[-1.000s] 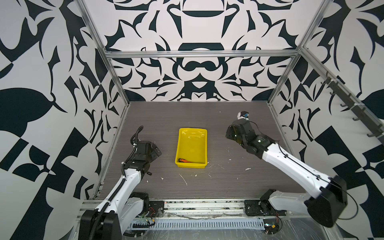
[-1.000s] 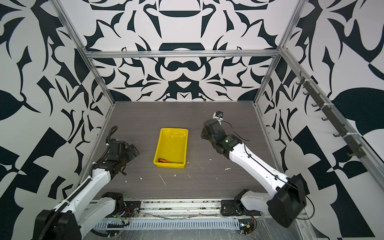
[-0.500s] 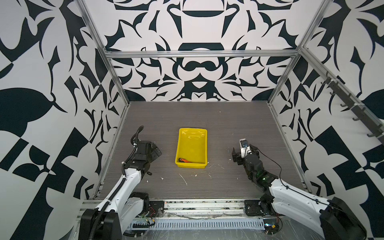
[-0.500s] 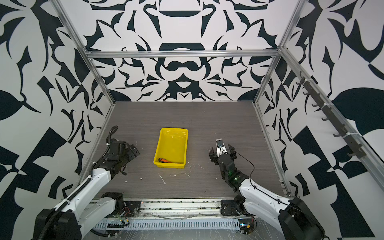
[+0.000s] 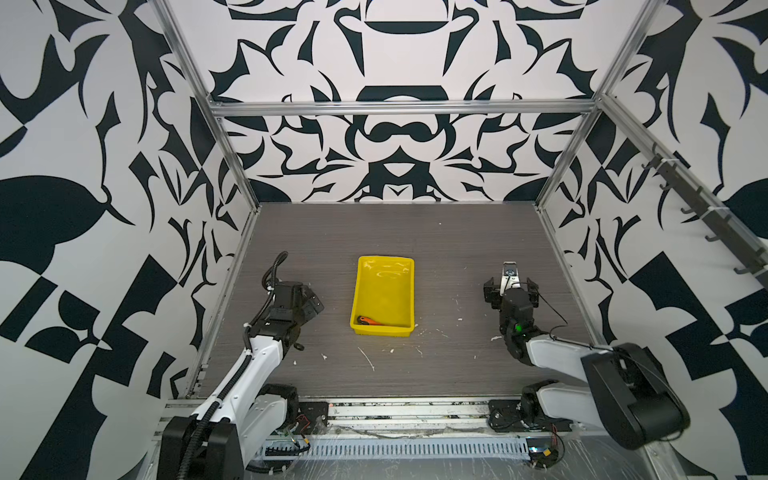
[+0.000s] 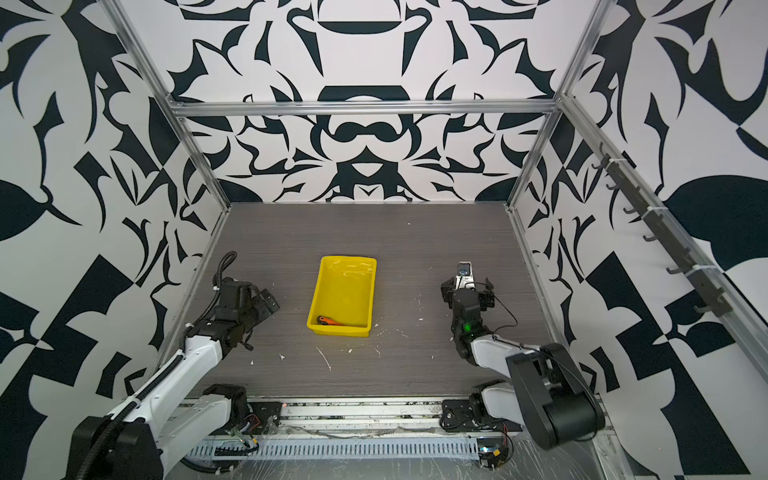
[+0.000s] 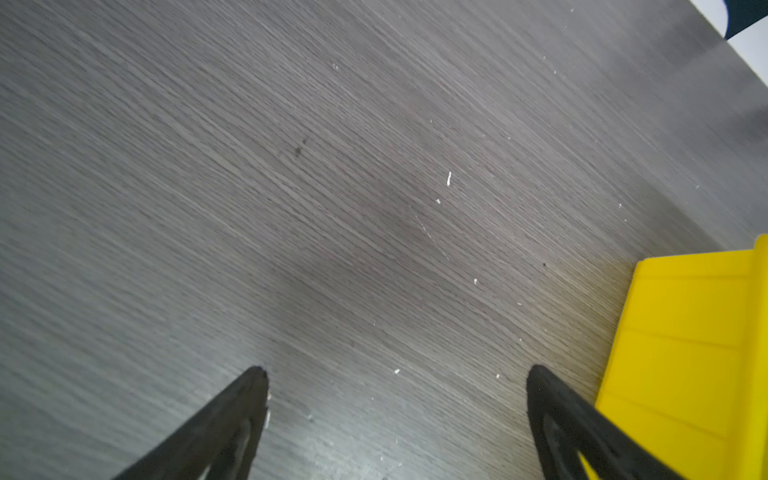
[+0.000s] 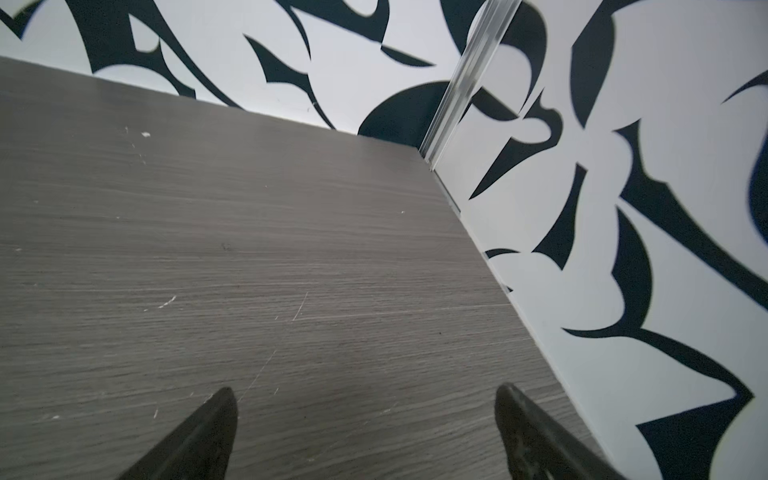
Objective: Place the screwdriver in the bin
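Jaws of right gripper spread wide, holding nothing.

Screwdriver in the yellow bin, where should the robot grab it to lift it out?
Probably best to grab the screwdriver by its fat orange handle, coming straight down from above. It lies flat on the floor of the bin, close to the near wall, so the walls block a sideways reach.

bin: bright yellow | screwdriver: orange and black | table: grey woodgrain | walls: black-and-white leaf pattern
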Available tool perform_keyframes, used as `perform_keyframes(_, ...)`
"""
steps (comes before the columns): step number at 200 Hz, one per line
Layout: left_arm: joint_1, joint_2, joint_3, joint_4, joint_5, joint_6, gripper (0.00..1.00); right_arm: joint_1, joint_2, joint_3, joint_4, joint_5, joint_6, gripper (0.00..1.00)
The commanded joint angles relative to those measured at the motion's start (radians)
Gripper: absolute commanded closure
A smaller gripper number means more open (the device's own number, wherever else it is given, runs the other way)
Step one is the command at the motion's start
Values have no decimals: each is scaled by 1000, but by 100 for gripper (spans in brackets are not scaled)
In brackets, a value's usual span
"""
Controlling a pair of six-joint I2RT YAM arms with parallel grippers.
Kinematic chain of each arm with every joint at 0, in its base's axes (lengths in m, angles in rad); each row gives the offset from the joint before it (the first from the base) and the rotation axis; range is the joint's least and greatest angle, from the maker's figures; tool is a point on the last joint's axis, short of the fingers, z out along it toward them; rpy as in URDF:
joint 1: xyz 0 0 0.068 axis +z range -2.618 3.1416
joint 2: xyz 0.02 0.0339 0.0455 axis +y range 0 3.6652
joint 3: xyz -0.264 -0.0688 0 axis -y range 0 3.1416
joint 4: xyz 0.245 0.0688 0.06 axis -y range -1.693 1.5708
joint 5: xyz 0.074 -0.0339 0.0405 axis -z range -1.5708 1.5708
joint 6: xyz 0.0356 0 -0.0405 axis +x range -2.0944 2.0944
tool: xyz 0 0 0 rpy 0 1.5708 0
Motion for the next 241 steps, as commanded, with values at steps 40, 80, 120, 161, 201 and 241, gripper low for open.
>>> perform_keyframes(40, 1, 52, 52, -18, 14, -8, 0, -85, 169, 25, 222, -64, 125, 1)
perform_keyframes(80, 1, 96, 66, -7, 26, -3, 0, -102, 246, 38, 258, -104, 114, 1)
perform_keyframes(120, 1, 136, 86, -15, 30, -2, 0, -102, 248, 89, 164, -88, 120, 1)
perform_keyframes(161, 1, 136, 105, -45, -9, 1, 0, -101, 246, 87, 162, -136, 103, 1)
perform_keyframes(201, 1, 100, 185, -97, -111, 65, 0, -101, 244, 92, 151, -142, 98, 0)
perform_keyframes(241, 1, 71, 213, 71, -123, 395, 0, -101, 244, 92, 149, -143, 98, 0)
